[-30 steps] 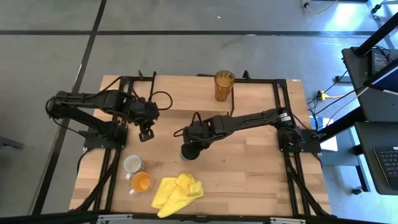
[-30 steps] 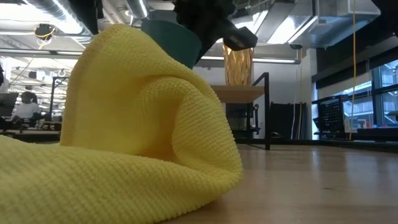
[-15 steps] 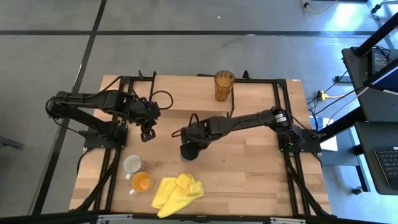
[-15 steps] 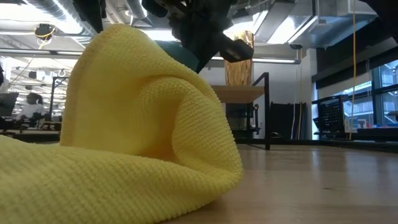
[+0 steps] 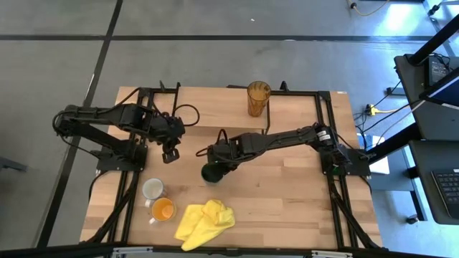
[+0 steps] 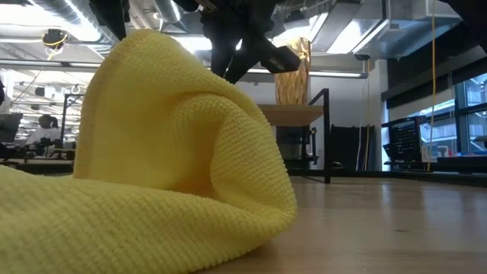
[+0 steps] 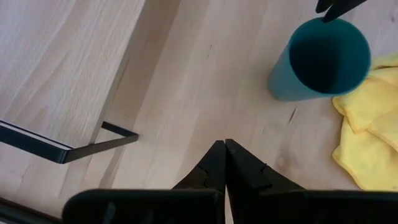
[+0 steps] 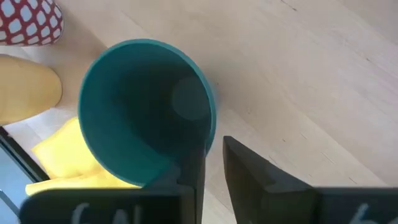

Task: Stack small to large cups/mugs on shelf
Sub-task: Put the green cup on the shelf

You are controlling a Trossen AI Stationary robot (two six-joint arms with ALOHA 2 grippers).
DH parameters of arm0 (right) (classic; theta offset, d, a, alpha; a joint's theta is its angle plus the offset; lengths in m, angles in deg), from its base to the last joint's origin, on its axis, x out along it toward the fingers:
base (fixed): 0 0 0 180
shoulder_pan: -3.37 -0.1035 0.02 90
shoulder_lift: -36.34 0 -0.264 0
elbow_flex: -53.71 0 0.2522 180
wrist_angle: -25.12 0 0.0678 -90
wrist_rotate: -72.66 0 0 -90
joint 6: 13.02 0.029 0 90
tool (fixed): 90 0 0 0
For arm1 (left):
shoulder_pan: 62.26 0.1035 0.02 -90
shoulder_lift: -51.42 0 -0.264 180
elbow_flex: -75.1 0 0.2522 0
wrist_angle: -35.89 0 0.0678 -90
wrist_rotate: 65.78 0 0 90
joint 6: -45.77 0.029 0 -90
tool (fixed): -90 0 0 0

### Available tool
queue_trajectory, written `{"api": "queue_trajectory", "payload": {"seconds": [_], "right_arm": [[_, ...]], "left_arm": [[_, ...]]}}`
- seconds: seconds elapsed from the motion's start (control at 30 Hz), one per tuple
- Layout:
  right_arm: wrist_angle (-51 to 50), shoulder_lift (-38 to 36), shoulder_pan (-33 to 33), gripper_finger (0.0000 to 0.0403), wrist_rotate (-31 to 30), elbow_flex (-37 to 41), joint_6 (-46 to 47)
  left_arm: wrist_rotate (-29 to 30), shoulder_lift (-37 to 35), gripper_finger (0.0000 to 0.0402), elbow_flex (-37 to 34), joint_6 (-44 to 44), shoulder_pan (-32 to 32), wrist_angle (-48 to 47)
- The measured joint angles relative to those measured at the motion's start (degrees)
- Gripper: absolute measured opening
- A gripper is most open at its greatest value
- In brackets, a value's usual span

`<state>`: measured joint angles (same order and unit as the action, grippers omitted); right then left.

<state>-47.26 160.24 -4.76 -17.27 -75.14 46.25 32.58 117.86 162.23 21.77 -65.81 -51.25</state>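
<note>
My right gripper is opening just above the dark green cup over the middle of the table. The cup also shows in the left wrist view. In the low view the yellow cloth hides it. My left gripper is shut and empty, to the cup's left. The amber tumbler stands upright on the shelf at the far side. The white-grey mug and the orange mug stand on the table near the front left. My right gripper has let go of the cup, its fingers just above the rim. The fingers come from above, pointing down. The cup is mouth up and a little tilted. Whether its base touches the table I cannot tell.
The yellow cloth lies bunched at the table's near edge, just right of the two mugs. The shelf's black legs stand on the table near my left gripper. Bare tabletop lies to the right of the cup.
My right gripper has gone a little toward the table's left edge and down and has let go of the green cup. In the low view the cup has passed out of sight behind the yellow cloth.
</note>
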Motion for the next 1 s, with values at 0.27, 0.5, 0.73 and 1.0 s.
{"api": "queue_trajectory", "payload": {"seconds": [0.27,0.5,0.73,1.0], "right_arm": [[2.42,0.0,-0.01,0.0062,-0.02,-0.61,-1.54],[2.86,0.0,-0.01,0.0072,-3.26,-7.6,-5.95],[2.87,-0.95,-0.51,0.0082,-12.09,-20.05,-13.68],[3.71,-8.85,-3.01,0.0083,-22.37,-18.2,-16.71]], "left_arm": [[-0.38,0.0,0.0,0.0,-1.14,-0.27,0.0],[-2.88,0.0,0.0,0.0,-1.0,-2.88,2.8],[-0.46,0.0,0.0,0.0,0.58,-5.28,7.3],[-6.53,0.12,0.0,0.0,0.43,-5.86,12.13]]}}
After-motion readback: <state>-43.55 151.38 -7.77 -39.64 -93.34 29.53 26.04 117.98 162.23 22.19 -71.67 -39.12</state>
